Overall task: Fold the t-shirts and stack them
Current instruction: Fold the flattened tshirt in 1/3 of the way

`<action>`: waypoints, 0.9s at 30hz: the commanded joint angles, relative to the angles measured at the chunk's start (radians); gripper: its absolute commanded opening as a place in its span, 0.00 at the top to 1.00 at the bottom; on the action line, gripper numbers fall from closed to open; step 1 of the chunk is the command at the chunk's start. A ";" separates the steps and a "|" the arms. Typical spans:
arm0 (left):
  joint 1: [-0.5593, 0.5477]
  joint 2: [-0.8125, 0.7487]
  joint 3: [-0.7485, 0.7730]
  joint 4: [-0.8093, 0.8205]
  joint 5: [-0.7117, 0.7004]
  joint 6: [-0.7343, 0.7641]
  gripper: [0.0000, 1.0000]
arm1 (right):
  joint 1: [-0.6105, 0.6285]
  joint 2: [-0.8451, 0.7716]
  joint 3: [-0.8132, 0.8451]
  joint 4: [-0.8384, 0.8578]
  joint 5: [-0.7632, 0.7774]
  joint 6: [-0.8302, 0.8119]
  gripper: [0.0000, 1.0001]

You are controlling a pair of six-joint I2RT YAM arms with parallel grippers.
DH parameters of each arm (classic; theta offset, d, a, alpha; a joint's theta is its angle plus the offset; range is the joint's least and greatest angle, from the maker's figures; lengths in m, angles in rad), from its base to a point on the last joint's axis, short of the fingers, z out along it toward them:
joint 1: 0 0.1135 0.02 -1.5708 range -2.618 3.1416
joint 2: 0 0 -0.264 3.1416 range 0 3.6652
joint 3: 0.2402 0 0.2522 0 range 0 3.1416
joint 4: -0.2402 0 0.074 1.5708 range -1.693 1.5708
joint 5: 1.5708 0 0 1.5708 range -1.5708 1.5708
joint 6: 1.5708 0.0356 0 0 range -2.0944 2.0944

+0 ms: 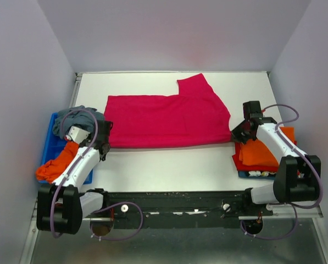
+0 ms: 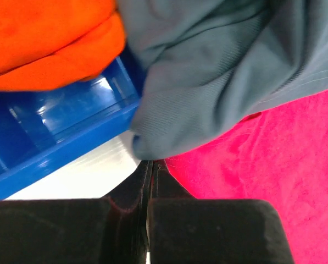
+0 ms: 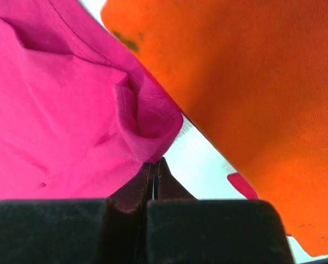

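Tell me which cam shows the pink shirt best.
Top external: the whole pink shirt lies spread on the table, outline and one sleeve visible. Left wrist shows only an edge next to a grey shirt. Right wrist shows only a bunched corner at the right pincer, beside an orange shirt.
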 commanded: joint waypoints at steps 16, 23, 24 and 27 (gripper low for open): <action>-0.010 -0.058 -0.046 -0.010 -0.043 -0.006 0.83 | -0.008 -0.077 -0.144 0.099 -0.017 -0.024 0.86; -0.010 -0.144 0.013 0.002 -0.055 0.105 0.09 | -0.007 -0.182 -0.110 0.198 -0.009 -0.130 0.41; -0.012 -0.155 0.036 0.012 -0.057 0.130 0.08 | -0.007 -0.185 -0.093 0.213 -0.020 -0.148 0.43; -0.015 -0.154 0.083 0.092 -0.043 0.220 0.05 | 0.000 -0.157 -0.018 0.244 -0.040 -0.176 0.48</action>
